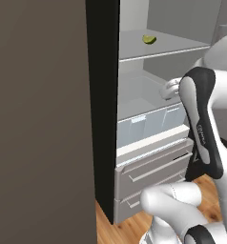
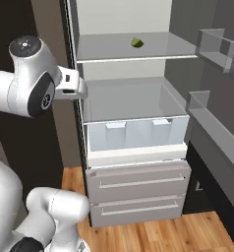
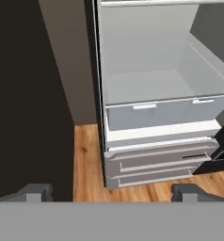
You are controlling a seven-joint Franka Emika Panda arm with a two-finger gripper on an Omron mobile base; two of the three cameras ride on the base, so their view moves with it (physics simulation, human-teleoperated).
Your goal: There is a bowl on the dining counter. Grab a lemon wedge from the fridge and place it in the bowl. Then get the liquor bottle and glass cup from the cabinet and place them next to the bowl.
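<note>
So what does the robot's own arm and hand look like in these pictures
The arm is built of glossy white rounded shells with dark, near-black panels at the joints; one long black panel carries small pale lettering, too small to read. A round grey cap tops the joint in the right base view. No loose cables show. The hand ends in two small dark grey blocky fingertips.

Flat, even rendered light, sharp throughout, soft shadows, dim dark panels at left, no glare.

Open fridge [image 2: 138, 123]: a lemon wedge [image 2: 136, 43] sits on the upper shelf [image 2: 109, 49], toward twelve o'clock. Below it, a crisper bin [image 2: 133, 133]; beneath that, two drawers [image 2: 138, 194] at six o'clock.
</note>
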